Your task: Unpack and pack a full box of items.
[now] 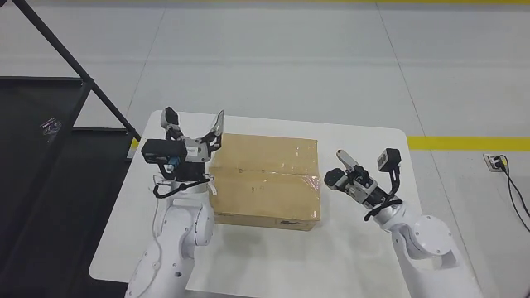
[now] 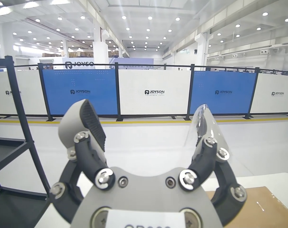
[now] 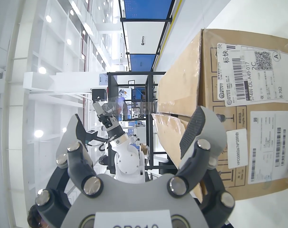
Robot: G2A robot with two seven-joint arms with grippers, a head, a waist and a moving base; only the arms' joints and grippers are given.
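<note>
While the box (image 1: 265,180) sits shut on the white table (image 1: 273,252), nothing has been taken out of it yet. From the top view, the brown box has shiny clear tape (image 1: 277,168) running across its lid, and the flaps lie flat and closed. The left gripper (image 1: 195,124) hangs just beside the left far corner of the box, with its two fingers spread wide and nothing between them. The right gripper (image 1: 343,165) waits near the right side of the box, not touching it. A black rack (image 1: 50,132) stands well off to the left of the box.

In the left wrist view, the left gripper points away over the floor. One dark ridged finger (image 2: 91,122) and one finger with clear tape stuck on it stand far apart and hold nothing. A corner of the box peeks in beside the gripper's base.

In the right wrist view, the right gripper is loose too, with its fingers apart and empty. It faces the end of the box, where white labels (image 3: 251,72) are stuck on. One ridged finger (image 3: 193,129) sits close in front of that end, but I cannot tell if it touches.

I think the job is right at the start. The tape has to come off, the flaps have to open, the things inside have to come out, and then they all go back in
</note>
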